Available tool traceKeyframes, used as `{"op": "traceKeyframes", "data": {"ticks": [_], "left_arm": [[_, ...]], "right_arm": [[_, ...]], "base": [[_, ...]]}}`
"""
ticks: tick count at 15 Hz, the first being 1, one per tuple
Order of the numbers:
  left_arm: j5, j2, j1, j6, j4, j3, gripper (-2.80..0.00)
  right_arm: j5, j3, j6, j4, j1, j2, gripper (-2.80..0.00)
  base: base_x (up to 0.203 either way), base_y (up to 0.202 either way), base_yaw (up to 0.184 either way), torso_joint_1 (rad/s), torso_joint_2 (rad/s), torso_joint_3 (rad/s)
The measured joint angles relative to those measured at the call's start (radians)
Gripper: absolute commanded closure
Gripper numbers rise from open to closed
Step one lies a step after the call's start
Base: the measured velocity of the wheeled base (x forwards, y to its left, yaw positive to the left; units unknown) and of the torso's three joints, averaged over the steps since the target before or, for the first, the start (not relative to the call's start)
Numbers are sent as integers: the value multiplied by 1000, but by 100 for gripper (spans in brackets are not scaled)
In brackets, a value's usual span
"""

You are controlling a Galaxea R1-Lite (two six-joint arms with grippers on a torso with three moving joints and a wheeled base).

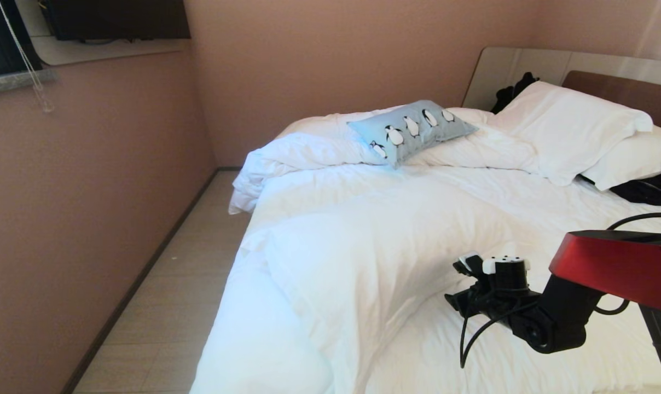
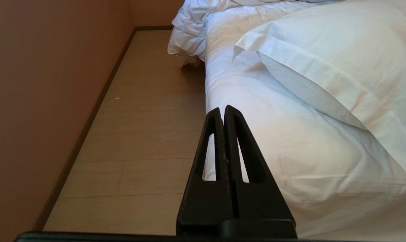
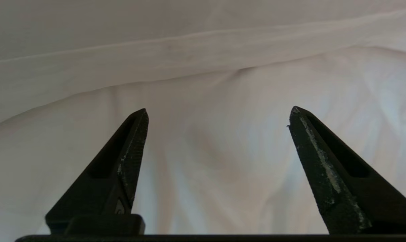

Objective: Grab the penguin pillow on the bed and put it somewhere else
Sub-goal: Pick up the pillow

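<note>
Blue penguin pillow [image 1: 411, 129], well beyond spread right jaws

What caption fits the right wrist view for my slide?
Right gripper open and empty, fingers spread over the bed's rumpled white duvet.

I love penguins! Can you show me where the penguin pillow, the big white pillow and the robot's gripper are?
penguin pillow [image 1: 412, 130], head view, its middle.
big white pillow [image 1: 568, 127], head view, its top.
right gripper [image 3: 218, 116], right wrist view, midway between fingertips.
</note>
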Motion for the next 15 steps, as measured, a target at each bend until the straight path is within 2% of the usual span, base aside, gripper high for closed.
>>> {"op": "traceKeyframes", "data": {"ticks": [6, 10, 15], "left_arm": [[0, 0, 0, 0, 0, 0, 0], [0, 0, 0, 0, 0, 0, 0], [0, 0, 0, 0, 0, 0, 0]], "right_arm": [[-117, 1, -155, -162, 5, 85, -280], [-162, -24, -264, -292, 18, 153, -280], [-241, -110, -318, -412, 53, 224, -280]], "base": [[0, 0, 0, 0, 0, 0], [0, 0, 0, 0, 0, 0], [0, 0, 0, 0, 0, 0]]}}
